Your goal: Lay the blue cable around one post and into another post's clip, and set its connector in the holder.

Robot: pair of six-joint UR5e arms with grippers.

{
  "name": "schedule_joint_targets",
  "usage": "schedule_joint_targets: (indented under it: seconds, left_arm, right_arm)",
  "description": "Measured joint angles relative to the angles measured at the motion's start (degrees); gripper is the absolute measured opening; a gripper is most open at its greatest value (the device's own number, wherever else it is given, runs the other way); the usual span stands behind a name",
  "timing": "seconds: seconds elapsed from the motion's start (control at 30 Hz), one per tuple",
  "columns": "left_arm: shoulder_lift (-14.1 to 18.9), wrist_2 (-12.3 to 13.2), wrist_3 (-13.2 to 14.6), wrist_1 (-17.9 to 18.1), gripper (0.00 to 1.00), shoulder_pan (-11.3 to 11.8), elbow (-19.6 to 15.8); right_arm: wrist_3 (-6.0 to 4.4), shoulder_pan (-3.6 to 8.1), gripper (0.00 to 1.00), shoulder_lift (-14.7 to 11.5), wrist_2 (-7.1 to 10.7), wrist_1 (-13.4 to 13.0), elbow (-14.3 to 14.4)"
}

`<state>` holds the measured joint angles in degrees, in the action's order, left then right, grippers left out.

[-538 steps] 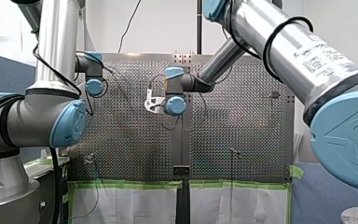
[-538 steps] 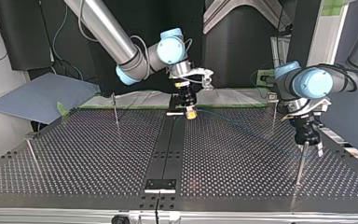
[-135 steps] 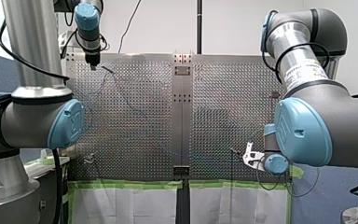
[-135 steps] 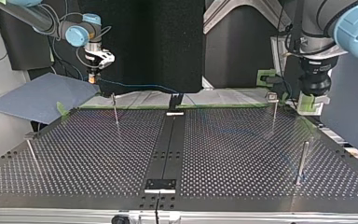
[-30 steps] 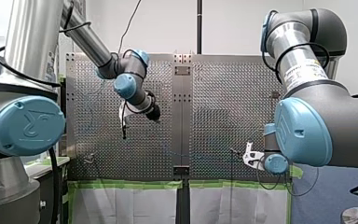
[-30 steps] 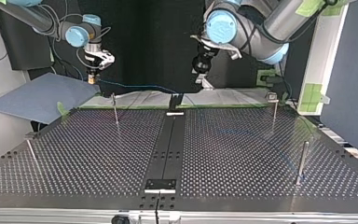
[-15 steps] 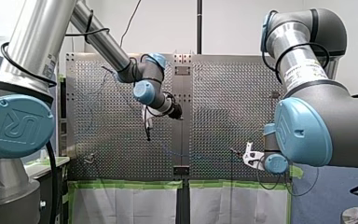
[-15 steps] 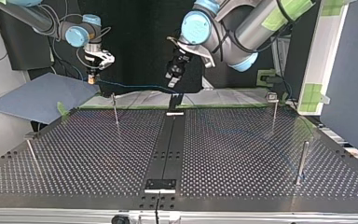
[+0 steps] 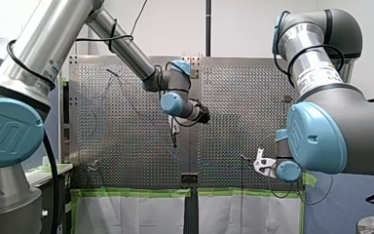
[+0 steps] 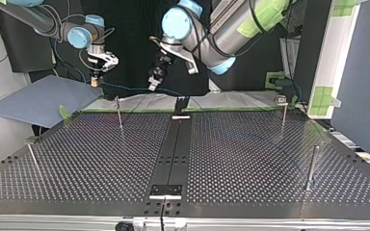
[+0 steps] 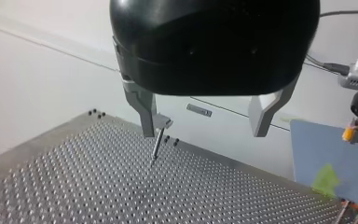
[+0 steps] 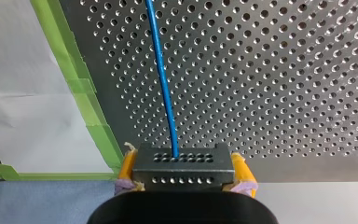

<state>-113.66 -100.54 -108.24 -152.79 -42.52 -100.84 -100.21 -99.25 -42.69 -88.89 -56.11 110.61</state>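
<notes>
Right jaws: closed on the black connector [image 12: 182,172] by the yellow pads [image 12: 127,164] of the right gripper [image 12: 182,161].
Ahead of them: the blue cable [image 12: 161,70], led from the connector over the perforated plate [image 12: 270,70].
Left jaws: metal, spread wide, nothing held by the left gripper [image 11: 205,132].
Behind one left finger: a post [image 11: 156,148].
Top view only: left gripper just above the cable.
Writing: UR mark on a joint cap [image 9: 9,131].

My left arm [image 9: 121,46] reaches in from the front view's left to the middle of the table, wrist bent, and my left pincer [image 11: 203,135] points down with its metal fingers [image 11: 143,109] spread wide apart. My right arm [image 9: 316,63] is folded close at that view's right, its wrist low. My right pincer [image 10: 95,81] hangs straight down, yellow pads [image 12: 127,164] pressed against both sides of the connector [image 12: 182,161].
</notes>
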Motion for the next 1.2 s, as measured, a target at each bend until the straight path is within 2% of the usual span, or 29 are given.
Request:
schedule_joint_targets:
  seconds: [0.37,0.5,0.77,0.87,1.07,1.2]
  left_arm:
    - [-5.23,-5.23,5.23,5.22,0.98,-5.23,0.71]
    - [-7.20,-7.20,7.20,7.21,0.98,-6.47,0.69]
    - [-11.28,-10.55,11.28,11.29,0.98,-5.94,0.96]
    - [-12.81,-10.76,12.81,12.33,0.98,-5.46,1.72]
    - [-16.13,-10.22,16.02,12.27,0.98,-5.01,3.07]
    - [-18.54,-10.07,16.90,12.23,0.98,-4.99,3.21]
  right_arm:
    - [-0.27,0.46,0.00,0.00,-0.05,-0.06,-0.06]
    - [-0.36,0.60,0.00,0.00,-0.04,-0.06,-0.07]
    - [-0.44,0.84,0.00,0.00,0.02,0.02,-0.08]
    - [-0.43,0.85,0.00,0.00,0.03,0.05,-0.08]
    - [-0.41,0.88,0.00,0.00,0.03,0.08,-0.08]
    - [-0.39,0.87,0.00,0.00,0.03,0.09,-0.08]
